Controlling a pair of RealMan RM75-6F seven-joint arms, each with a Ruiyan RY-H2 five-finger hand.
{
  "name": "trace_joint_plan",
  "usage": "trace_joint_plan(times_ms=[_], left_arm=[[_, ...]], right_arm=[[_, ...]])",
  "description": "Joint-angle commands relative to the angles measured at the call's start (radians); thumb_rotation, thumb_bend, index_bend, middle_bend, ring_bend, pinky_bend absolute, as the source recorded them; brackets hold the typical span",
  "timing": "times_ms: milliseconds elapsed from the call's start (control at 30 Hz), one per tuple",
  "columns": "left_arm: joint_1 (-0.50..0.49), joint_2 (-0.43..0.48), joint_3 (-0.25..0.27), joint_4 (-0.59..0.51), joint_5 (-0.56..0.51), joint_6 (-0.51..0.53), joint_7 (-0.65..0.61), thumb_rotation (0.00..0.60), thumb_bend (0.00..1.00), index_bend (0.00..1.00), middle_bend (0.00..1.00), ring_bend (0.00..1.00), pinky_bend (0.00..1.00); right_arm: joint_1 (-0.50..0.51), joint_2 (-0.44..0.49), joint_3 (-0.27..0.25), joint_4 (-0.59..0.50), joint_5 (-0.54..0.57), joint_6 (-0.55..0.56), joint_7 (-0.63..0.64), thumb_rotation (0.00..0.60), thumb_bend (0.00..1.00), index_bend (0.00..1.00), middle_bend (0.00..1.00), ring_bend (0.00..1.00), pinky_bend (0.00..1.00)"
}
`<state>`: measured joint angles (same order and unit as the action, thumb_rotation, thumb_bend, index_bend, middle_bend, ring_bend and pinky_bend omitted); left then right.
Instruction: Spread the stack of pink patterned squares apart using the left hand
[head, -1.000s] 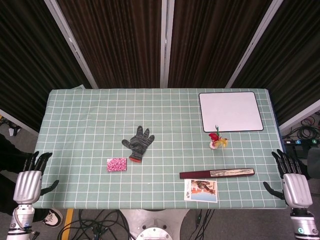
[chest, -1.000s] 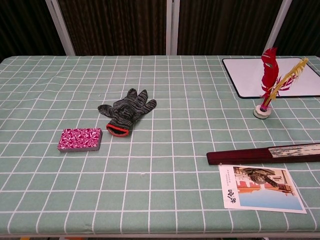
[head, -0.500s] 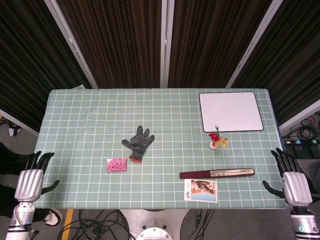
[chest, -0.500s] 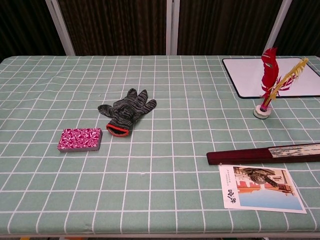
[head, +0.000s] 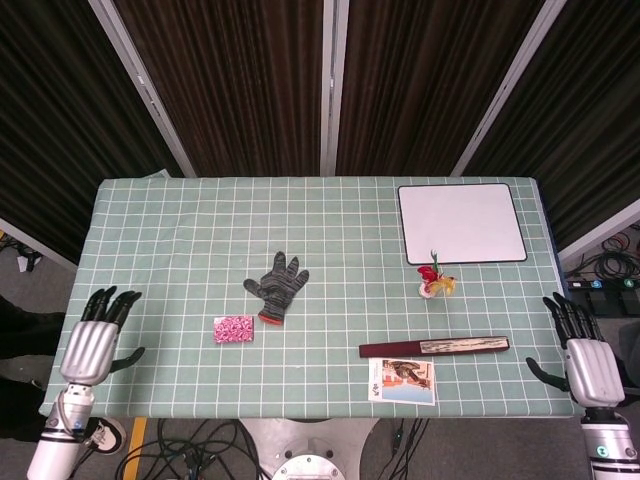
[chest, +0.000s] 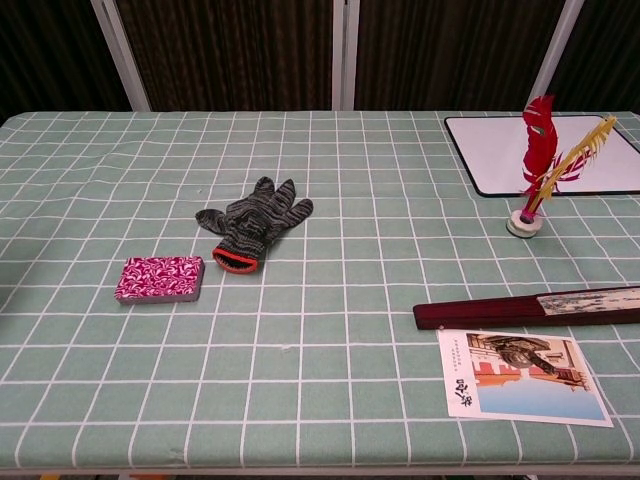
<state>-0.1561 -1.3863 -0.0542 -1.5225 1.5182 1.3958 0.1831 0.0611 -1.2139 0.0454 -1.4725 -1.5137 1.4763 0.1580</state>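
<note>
Hovering over the front-left corner of the table (head: 150, 220), left hand (head: 92, 345) with fingers spread and nothing in them, palm down, thumb sticking out toward the middle. Only visible in the head view, not in the chest one.

Over on the far side, right hand (head: 588, 365) just off the front-right corner, also loose, fingers apart and pointing up the table, holding nothing.

Pink patterned stack (head: 234, 328) well to the right of the left hand, still a neat squared-up pile on the green checked cloth, untouched. Looks like a small thick block in the chest view (chest: 160, 278).

Just up and right of it, grey knit glove (head: 277, 287) with a red cuff, cuff end nearest the stack but not touching.

Further right: dark closed fan (head: 434, 347) lying flat, a picture card (head: 402, 381) right below it at the front edge, a red and yellow feather shuttlecock (head: 434, 280) standing upright, and a whiteboard (head: 461, 222) near the back-right corner.
</note>
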Motion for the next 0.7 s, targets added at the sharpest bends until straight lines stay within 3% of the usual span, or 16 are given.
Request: trace_joint_plan(times_ms=[33,300,700], left_arm=[[-0.040,-0.016,-0.011,-0.022,-0.009,-0.050,0.044,0.600,0.17,0.14,0.13,0.02,0.08],[-0.111,-0.069,-0.006,-0.039,-0.027,-0.157,0.038,0.600,0.17,0.14,0.13,0.02,0.09],[-0.209,-0.163,-0.010,0.014,-0.066,-0.287,0.060,0.600,0.17,0.14,0.15,0.02,0.09]], right_arm=[[0.001,0.011,0.011,-0.015,-0.001,0.015,-0.014,0.600,0.12,0.00,0.00,0.00,0.00],[0.003,0.047,0.031,-0.077,-0.001,0.036,-0.039,0.600,0.12,0.00,0.00,0.00,0.00],[0.008,0.046,0.041,-0.084,0.028,0.018,-0.046,0.600,0.12,0.00,0.00,0.00,0.00]])
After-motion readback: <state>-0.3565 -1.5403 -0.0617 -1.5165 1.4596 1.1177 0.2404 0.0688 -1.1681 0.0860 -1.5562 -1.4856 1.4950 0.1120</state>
